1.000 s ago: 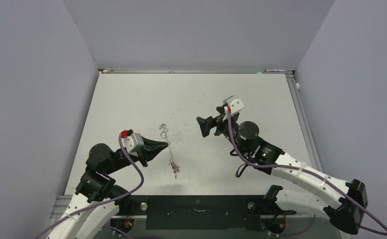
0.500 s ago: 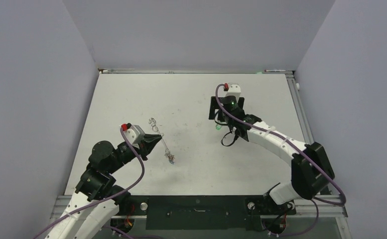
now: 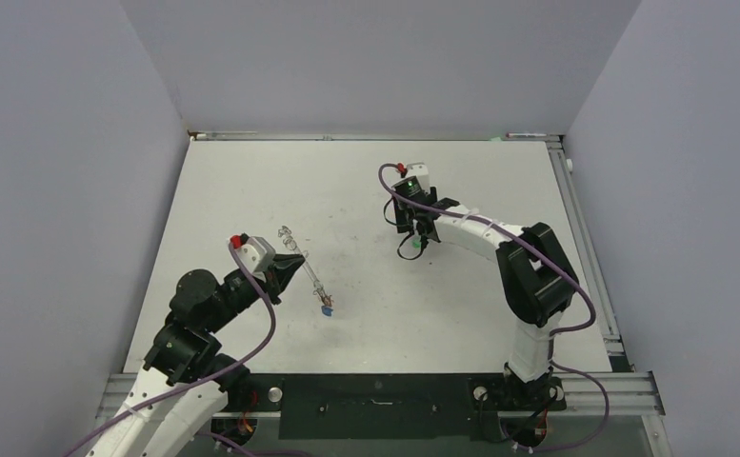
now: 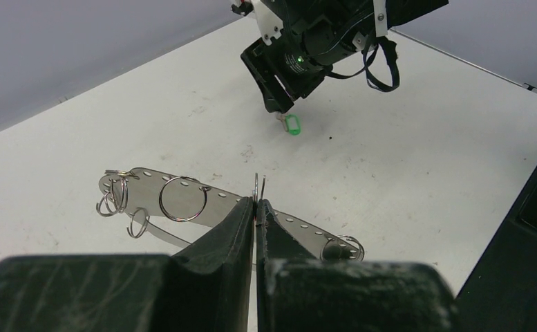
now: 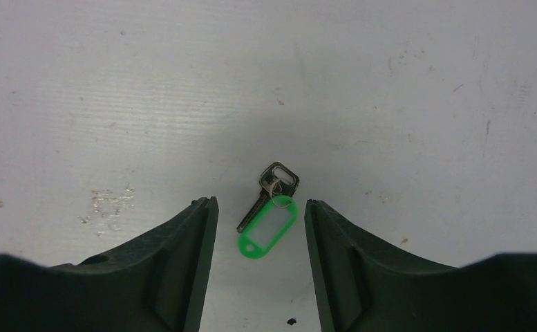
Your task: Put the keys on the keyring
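The top camera hangs above and behind the arm bases, facing down and forward, far enough back to take in the whole bench (image 3: 366, 181). The left wrist camera sits behind the left gripper (image 4: 255, 207) and looks across the bench at the right gripper (image 4: 279, 107), with the keyring (image 4: 220, 200) close in front. The right wrist camera looks down, very near the bench. All three share the green key (image 5: 269, 225).

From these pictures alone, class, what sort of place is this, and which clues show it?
Probably a robotics lab test cell: a white table enclosed by plain grey panels, a left arm and right arm bolted at its near edge, and a keyring and green-tagged key as props.
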Robot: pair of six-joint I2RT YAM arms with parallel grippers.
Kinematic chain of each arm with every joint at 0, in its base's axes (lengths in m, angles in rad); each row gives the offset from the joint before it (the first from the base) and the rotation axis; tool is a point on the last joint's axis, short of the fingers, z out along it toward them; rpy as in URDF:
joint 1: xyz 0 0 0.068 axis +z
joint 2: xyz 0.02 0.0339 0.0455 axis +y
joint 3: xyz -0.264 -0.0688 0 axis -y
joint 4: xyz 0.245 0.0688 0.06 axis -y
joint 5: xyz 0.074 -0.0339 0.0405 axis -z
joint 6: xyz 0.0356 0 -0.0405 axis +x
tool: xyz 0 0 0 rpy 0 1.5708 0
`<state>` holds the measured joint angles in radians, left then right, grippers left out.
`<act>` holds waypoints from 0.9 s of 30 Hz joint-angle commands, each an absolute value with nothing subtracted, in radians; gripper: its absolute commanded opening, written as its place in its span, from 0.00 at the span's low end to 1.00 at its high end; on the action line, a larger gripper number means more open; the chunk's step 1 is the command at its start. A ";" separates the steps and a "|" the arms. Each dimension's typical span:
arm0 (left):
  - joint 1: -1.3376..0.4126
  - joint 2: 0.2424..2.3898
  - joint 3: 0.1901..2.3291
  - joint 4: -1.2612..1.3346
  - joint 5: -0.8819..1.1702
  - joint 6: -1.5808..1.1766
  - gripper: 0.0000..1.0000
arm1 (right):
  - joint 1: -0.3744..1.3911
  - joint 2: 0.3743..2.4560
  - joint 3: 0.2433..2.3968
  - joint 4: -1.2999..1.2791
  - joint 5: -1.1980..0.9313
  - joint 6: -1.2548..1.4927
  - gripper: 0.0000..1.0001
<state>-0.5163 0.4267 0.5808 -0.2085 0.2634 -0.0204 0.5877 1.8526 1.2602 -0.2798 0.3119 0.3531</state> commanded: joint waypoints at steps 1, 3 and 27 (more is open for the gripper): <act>-0.519 0.412 0.618 -0.163 0.241 -0.015 0.00 | 0.580 1.879 1.315 -0.342 0.379 0.295 0.50; -0.518 0.413 0.618 -0.163 0.240 -0.014 0.00 | 0.580 1.903 1.331 -0.360 0.388 0.287 0.48; -0.519 0.412 0.615 -0.161 0.238 -0.011 0.00 | 0.569 2.013 1.361 -0.354 0.383 0.253 0.07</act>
<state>-0.5163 0.4152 0.5808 -0.2089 0.2455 -0.0170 0.5781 2.0075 1.3258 -0.3538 0.3695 0.2607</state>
